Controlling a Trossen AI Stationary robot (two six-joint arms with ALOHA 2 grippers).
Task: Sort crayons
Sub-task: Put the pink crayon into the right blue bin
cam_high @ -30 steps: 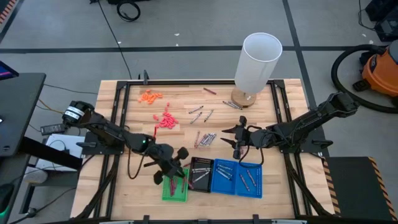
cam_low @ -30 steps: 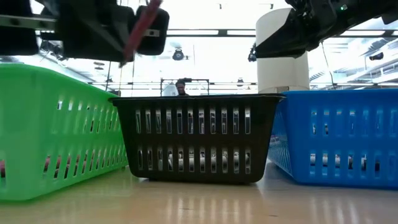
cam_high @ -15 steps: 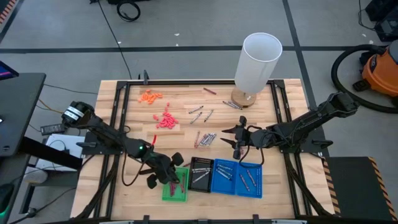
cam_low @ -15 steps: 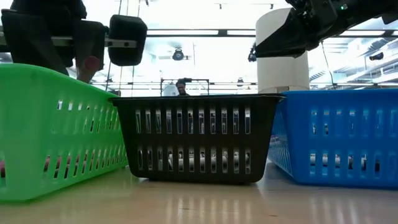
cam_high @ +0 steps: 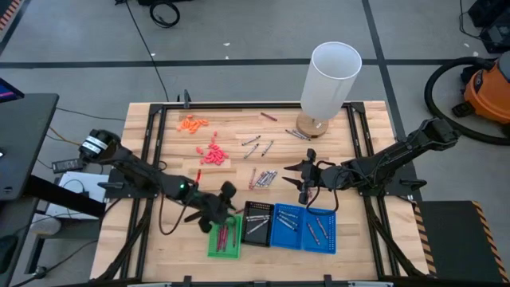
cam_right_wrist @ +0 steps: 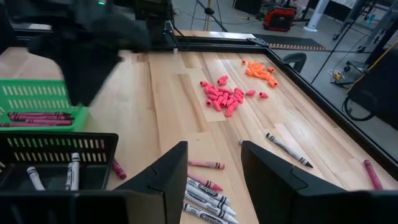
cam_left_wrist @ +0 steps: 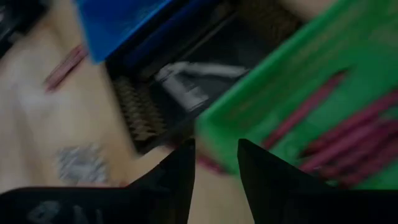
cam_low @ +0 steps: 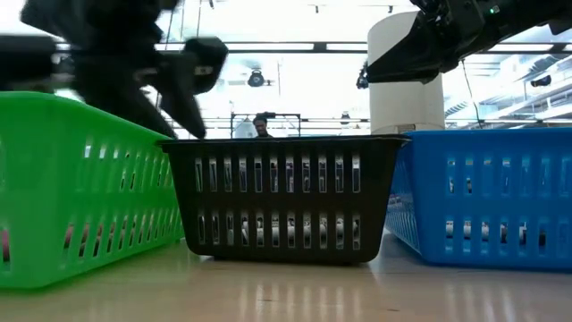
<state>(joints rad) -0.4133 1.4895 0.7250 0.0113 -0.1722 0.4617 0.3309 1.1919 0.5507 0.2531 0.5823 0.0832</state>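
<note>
My left gripper [cam_left_wrist: 214, 168] is open and empty over the far right corner of the green tray [cam_high: 225, 239], which holds several maroon crayons [cam_left_wrist: 348, 143]. One maroon crayon [cam_right_wrist: 118, 169] lies on the table beside the black tray [cam_high: 256, 222]. The black tray holds silvery crayons [cam_right_wrist: 71, 168]. My right gripper [cam_right_wrist: 214, 180] hovers open above the table [cam_high: 305, 179], right of a cluster of loose crayons [cam_high: 263, 177]. More loose crayons [cam_high: 255, 143] lie farther back.
A blue tray [cam_high: 303, 227] with crayons stands right of the black one. Tiny orange bits [cam_high: 191, 123] and pink-red bits [cam_high: 213, 154] lie at the far left. A tall white cylinder [cam_high: 331, 80] stands at the far edge. A person shows far behind the trays [cam_low: 260, 125].
My left gripper carried a maroon crayon over the green tray, tipped downward toward the tray and let go. The crayon is no longer between its fingers. The gripper has then swung a little toward the far edge.
</note>
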